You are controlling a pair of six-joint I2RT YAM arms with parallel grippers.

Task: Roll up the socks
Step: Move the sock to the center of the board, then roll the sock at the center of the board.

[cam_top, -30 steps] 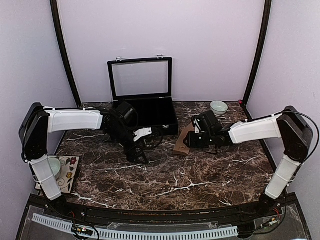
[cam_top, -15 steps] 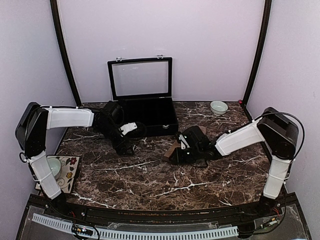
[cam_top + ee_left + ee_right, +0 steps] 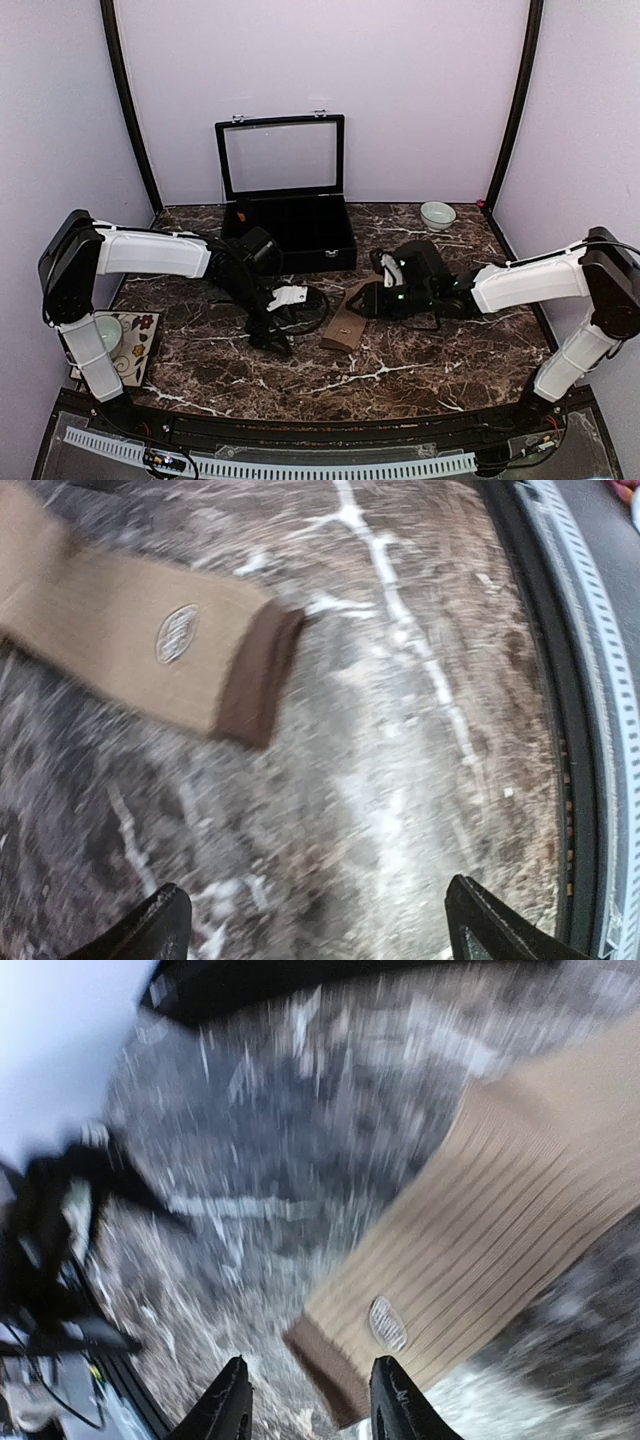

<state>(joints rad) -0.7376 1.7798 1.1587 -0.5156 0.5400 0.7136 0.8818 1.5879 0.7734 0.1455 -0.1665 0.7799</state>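
A tan-brown ribbed sock point(image 3: 347, 322) with a darker brown cuff lies flat on the marble table point(image 3: 420, 370), between the two arms. In the right wrist view the sock point(image 3: 490, 1240) runs to the upper right. Its cuff end lies on the table just ahead of my right gripper point(image 3: 310, 1405), whose jaws stand apart and grip nothing. My right gripper point(image 3: 373, 300) hovers near the sock's cuff end. My left gripper point(image 3: 270, 338) is left of the sock and wide open. In the left wrist view the sock point(image 3: 140, 640) lies well ahead of my left gripper point(image 3: 320, 930).
A black case point(image 3: 300, 235) with its glass lid raised stands at the back centre. A small white bowl point(image 3: 437, 214) sits at the back right. A flowered mat point(image 3: 135, 345) with a pale cup point(image 3: 107, 332) lies at the left edge. A black cable point(image 3: 310, 305) loops near the left gripper.
The right gripper dragged the sock toward the near left, then let go and opened; the sock now lies flat. The left arm drew back left, then swung in near the sock.
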